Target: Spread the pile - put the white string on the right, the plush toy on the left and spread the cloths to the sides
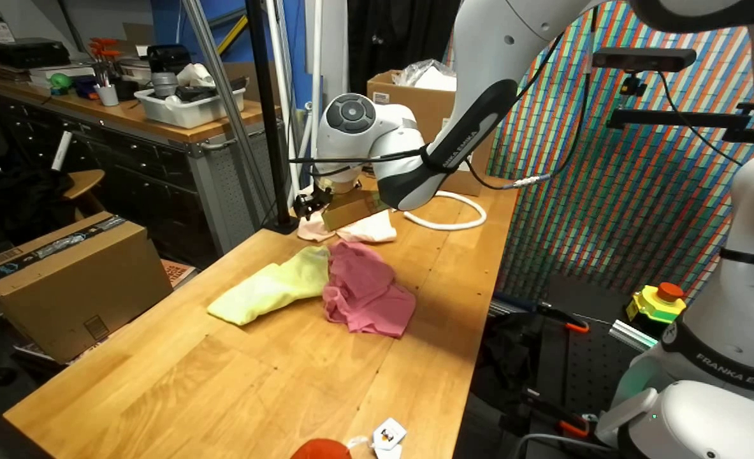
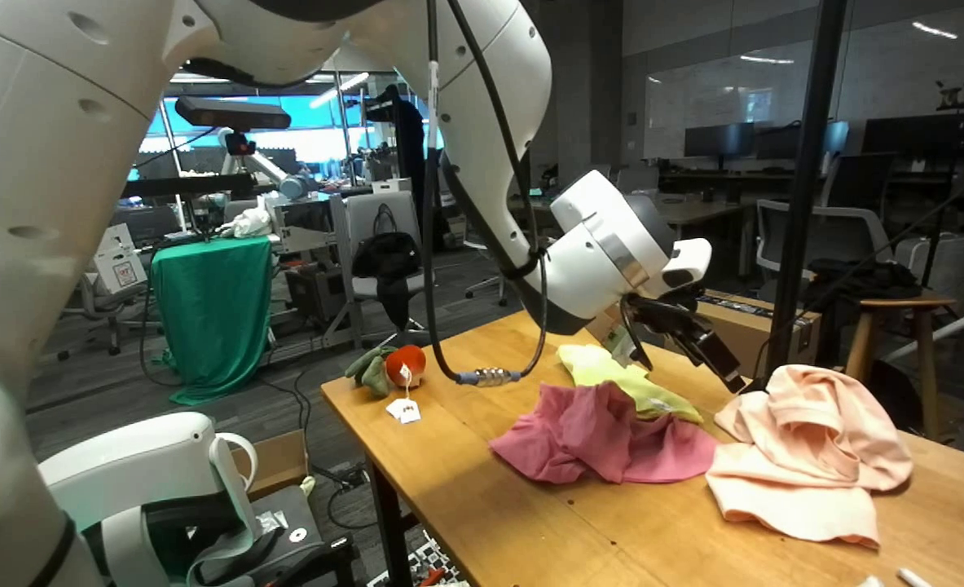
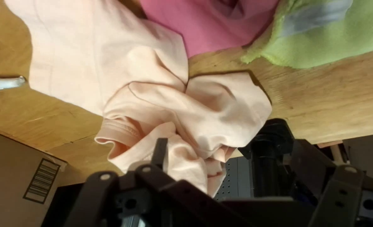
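The cloths [image 2: 604, 436] are yellow-green, pink and peach, the string [image 1: 447, 226] white, the toy [image 2: 407, 359] red.

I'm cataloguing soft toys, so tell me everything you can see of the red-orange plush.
The plush toy has a rounded, soft-looking red-orange part, with grey-green lobes beside it that seem to belong to it. A thin pale tie leads to white tag pieces, one bearing a small print. It rests on the table near a corner, and nothing else visibly touches it. What it portrays is unclear.
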Tool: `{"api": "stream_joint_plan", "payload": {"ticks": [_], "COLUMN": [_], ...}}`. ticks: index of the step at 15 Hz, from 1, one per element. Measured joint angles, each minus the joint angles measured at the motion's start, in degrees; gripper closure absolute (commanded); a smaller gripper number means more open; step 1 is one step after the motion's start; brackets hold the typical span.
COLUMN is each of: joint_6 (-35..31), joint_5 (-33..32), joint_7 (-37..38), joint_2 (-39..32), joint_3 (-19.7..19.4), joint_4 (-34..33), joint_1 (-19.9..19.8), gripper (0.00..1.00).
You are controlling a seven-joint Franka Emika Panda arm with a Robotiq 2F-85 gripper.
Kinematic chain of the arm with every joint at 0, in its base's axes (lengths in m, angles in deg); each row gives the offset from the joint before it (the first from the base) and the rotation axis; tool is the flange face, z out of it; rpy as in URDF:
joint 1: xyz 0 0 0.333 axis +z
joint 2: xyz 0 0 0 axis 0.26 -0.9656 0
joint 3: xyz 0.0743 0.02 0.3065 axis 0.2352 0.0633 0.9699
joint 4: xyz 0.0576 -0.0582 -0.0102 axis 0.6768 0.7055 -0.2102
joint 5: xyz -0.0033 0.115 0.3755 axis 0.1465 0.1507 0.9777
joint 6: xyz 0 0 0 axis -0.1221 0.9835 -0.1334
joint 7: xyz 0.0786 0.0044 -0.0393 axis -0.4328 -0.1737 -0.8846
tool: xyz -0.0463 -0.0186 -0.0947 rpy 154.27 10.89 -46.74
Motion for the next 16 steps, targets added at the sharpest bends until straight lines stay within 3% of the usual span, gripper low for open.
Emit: {"api": "stream_joint_plan", "payload": {"ticks": [4, 6, 12, 16], "joint_6": [4.4, 6.6, 9.7, 13.6], "joint_5": [0.9, 3.3, 23.4, 34.6], "joint_7": [-3.3, -7.7, -31.2, -45.7], "joint_2": [5.4, 8.2, 13.8, 15.8], "joint_3": [2.1, 5.2, 15.6, 17.0], "joint_4": [5.3, 8.6, 17.2, 19.5], "joint_1": [1.3, 0.3, -4.6, -4.8], "gripper": [0.00, 0.00, 0.00, 0.00]}}
